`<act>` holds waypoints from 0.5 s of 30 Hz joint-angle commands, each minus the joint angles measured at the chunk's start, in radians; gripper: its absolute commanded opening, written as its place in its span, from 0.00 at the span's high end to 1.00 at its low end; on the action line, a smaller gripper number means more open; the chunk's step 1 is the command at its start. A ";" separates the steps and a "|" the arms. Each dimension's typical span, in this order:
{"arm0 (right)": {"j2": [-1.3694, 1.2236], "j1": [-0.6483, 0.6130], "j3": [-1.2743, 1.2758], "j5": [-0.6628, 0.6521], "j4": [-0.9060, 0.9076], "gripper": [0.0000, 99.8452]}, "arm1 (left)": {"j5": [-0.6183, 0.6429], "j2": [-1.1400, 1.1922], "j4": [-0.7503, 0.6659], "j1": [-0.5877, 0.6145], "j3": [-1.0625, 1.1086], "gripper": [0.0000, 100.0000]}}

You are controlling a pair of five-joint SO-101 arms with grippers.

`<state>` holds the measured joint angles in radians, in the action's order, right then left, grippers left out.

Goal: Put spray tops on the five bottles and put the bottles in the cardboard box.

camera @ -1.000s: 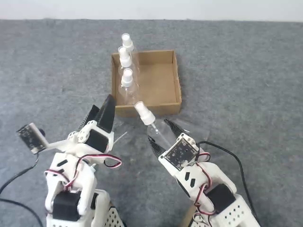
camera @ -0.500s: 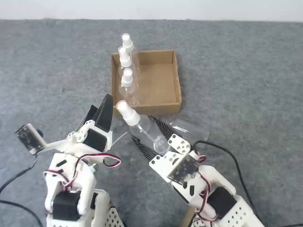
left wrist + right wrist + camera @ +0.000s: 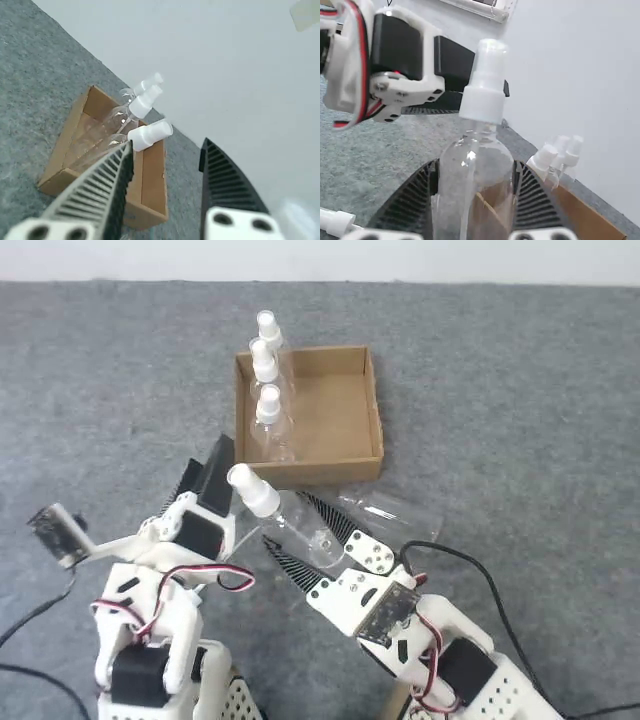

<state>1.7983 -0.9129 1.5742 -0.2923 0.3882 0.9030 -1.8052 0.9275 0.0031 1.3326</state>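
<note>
From where I stood, the right gripper (image 3: 285, 520) pinched the capped bottle (image 3: 305, 528) by its body, tilted just near of the cardboard box (image 3: 376, 410), apparently bound for the free right half beside three bottles (image 3: 268, 420), while the left gripper (image 3: 210, 472) hung spread beside its spray top (image 3: 250, 490).

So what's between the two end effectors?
The spray top of the bottle that the right end effector grips, beside the left end effector, in the high view.
</note>
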 commanded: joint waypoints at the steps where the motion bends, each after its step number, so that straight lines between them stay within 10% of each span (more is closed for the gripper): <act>1: 0.016 -0.012 -0.005 0.002 -0.033 0.99 | -0.049 -0.015 0.009 -0.077 -0.038 0.80; 15: 0.016 -0.008 0.028 0.002 -0.024 0.99 | -0.161 -0.015 0.066 -0.192 -0.025 0.80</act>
<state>1.7967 -0.9099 1.6203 -0.2892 0.3867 0.7741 -1.8067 0.9843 -0.1703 1.3265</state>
